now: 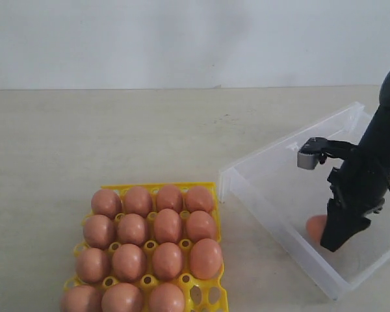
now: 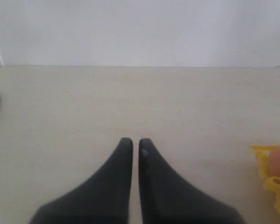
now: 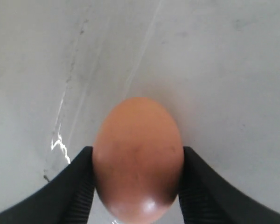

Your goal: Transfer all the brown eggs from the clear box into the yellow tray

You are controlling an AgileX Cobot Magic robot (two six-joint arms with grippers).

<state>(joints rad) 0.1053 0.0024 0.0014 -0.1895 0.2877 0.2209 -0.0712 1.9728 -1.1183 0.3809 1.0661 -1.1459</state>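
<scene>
The yellow tray [image 1: 211, 190] lies at the lower left, holding several brown eggs [image 1: 168, 225]; one front-right cup [image 1: 209, 296] is bare. The clear box [image 1: 260, 169] sits at the right. Inside it my right gripper [image 1: 335, 242] reaches down, shut on a single brown egg [image 1: 315, 227], which fills the right wrist view [image 3: 137, 156] with both fingers pressed on its sides. My left gripper [image 2: 136, 141] is shut and holds nothing, hovering over bare table; the tray's corner [image 2: 270, 182] shows at the edge of the left wrist view. The left arm is out of the exterior view.
The table [image 1: 117, 136] is a pale beige surface running back to a white wall. A small grey block [image 1: 308, 158] on the right arm juts out over the box.
</scene>
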